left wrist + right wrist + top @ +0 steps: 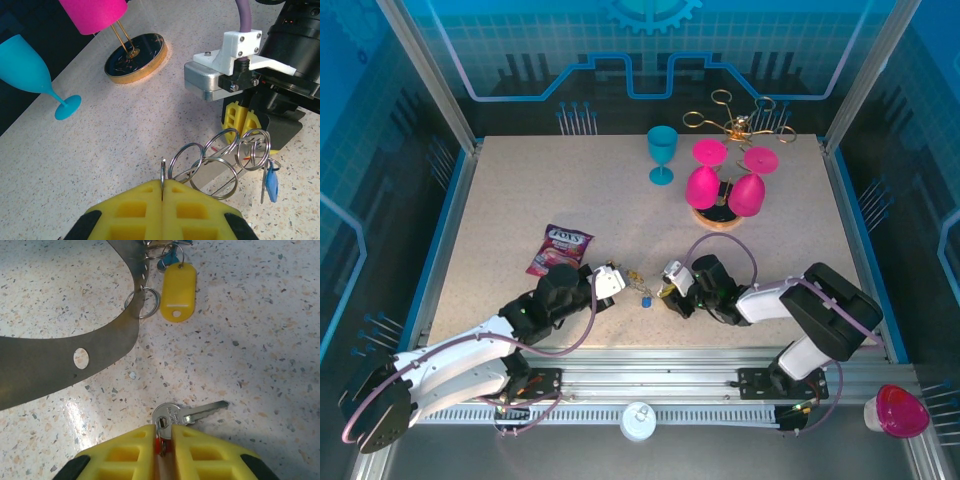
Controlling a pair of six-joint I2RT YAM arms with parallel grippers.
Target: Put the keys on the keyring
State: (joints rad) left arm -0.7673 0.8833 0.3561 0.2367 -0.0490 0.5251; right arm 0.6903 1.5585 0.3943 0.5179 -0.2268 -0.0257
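L hand (162, 186) closed on thin silver ring (162, 170); round-headed silver key (186, 415) at tip of R hand (164, 432), grip unclear

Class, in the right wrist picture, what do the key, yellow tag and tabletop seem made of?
Key: bright silver metal, glinting.
Yellow tag: smooth glossy plastic, probably, by its soft highlights.
Tabletop: speckled polished surface, stone-like or laminate; unclear which.
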